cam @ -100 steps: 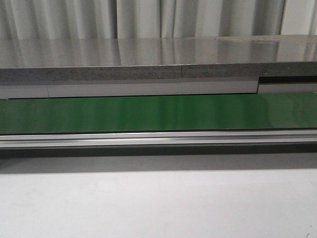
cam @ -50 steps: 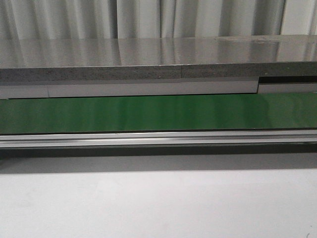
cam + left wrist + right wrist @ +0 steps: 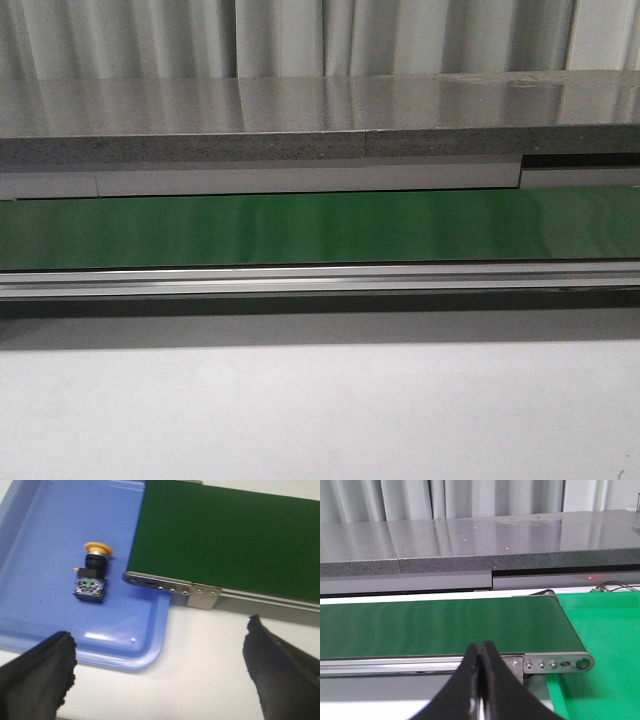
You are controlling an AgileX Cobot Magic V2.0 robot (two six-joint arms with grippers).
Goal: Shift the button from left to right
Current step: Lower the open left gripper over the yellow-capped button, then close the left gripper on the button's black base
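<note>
The button (image 3: 91, 573), a yellow-orange round head on a dark boxy body with a small green mark, lies on its side in a blue tray (image 3: 35, 580) beside the end of the green conveyor belt (image 3: 225, 540). My left gripper (image 3: 160, 660) is open and empty above the white table, near the tray's corner, with the button ahead and off to one side. My right gripper (image 3: 481, 652) is shut and empty in front of the belt's other end (image 3: 445, 625). Neither gripper nor the button shows in the front view.
The green belt (image 3: 320, 228) runs across the front view with an aluminium rail (image 3: 320, 280) along its near side and a grey counter (image 3: 320, 120) behind. A green mat (image 3: 605, 630) lies past the belt's right end. White tabletop (image 3: 320, 410) lies in front.
</note>
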